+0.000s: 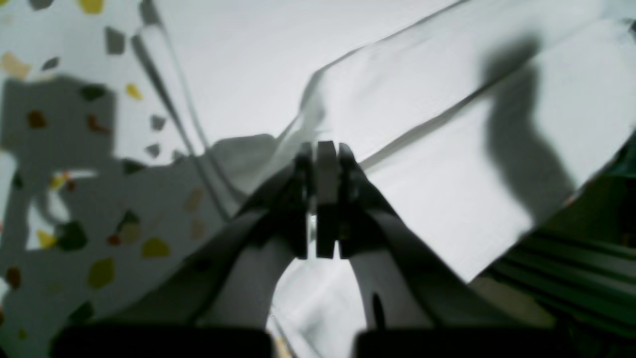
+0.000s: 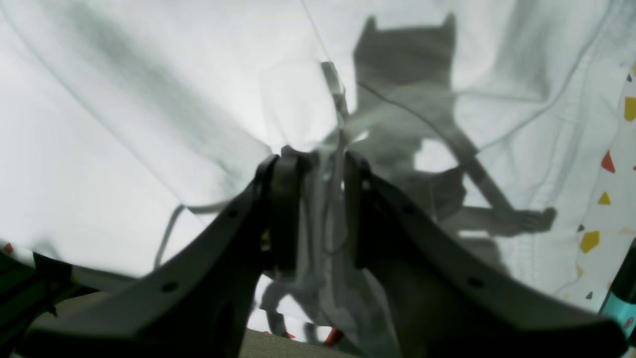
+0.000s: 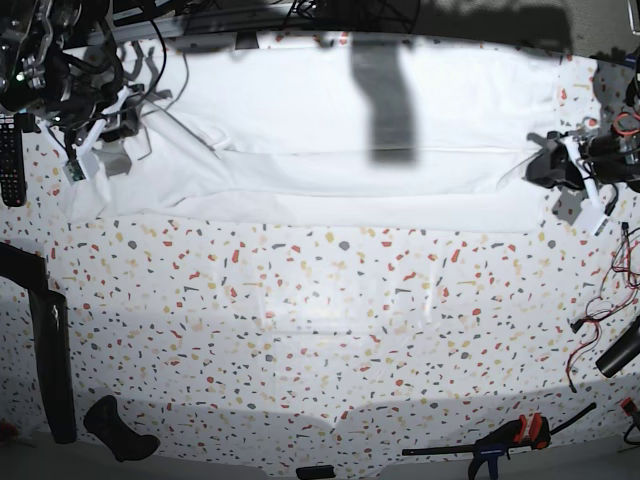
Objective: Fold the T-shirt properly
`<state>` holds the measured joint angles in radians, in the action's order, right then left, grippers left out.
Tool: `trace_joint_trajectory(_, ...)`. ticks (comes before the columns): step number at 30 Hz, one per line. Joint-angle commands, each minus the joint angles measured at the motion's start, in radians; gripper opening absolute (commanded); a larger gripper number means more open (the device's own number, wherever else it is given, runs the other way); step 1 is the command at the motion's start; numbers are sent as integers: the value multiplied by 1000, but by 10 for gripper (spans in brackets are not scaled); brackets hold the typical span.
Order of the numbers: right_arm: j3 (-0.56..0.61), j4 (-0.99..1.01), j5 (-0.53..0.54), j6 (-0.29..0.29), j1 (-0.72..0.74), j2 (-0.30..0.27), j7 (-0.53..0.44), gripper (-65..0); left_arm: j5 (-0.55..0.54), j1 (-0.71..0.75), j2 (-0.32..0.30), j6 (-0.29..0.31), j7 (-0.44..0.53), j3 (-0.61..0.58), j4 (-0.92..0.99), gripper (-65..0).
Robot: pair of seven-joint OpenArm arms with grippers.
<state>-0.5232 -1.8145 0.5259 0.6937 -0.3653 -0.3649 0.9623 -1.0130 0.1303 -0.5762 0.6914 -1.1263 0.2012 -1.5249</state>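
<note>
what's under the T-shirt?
The speckled terrazzo-pattern table shows in front of and beside the T-shirt. Whatever lies beneath the fabric is covered. The left gripper and right gripper pinch its edges.

Left tool (image 1: 325, 199): two dark curved fingers (image 1: 278, 219) ending in flat, rectangular dark pads; matt finish, blurred at close range. Right tool (image 2: 318, 209): the same dark curved fingers (image 2: 407, 233), each with small round holes spaced along the outer face. In the base view both arms show black housings with white brackets, and loose black cables bundled behind the right tool.
</note>
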Motion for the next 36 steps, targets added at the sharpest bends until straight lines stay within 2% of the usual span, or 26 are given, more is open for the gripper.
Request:
trace_joint_trajectory(1,-7,-14,6,4,5,-15,-12,-493,-37,-11,-21,7,8,8,-22,-650)
trace_joint_trajectory(7,-7,-14,5,4,5,-15,-12,-493,-69,-7,-27,7,-149,8,-86,-650)
trace_joint_trajectory(12,-7,-14,5,4,5,-15,-12,-493,-69,53,-61,7,-130,8,-128,-650)
trace_joint_trajectory(18,-7,-14,5,4,26,-15,-12,-493,-69,120,-153,7,-126,8,-183,-650)
trace_joint_trajectory(22,-7,-14,3,4,53,-15,12,-493,-70,122,-204,7,-90,8,-184,-650)
trace_joint_trajectory(27,-7,-14,-3,4,61,-15,16,-493,-71,137,-203,7,-76,8,-184,-650)
trace_joint_trajectory(33,-7,-14,-2,4,61,-15,66,-490,-87,237,-203,7,-34,8,-184,-650)
trace_joint_trajectory(34,-7,-14,-1,4,61,-15,74,-463,-87,250,-203,7,-15,8,-184,-650)
trace_joint_trajectory(36,-7,-14,-1,4,61,-15,91,-370,-88,261,-200,7,2,8,-184,-650)
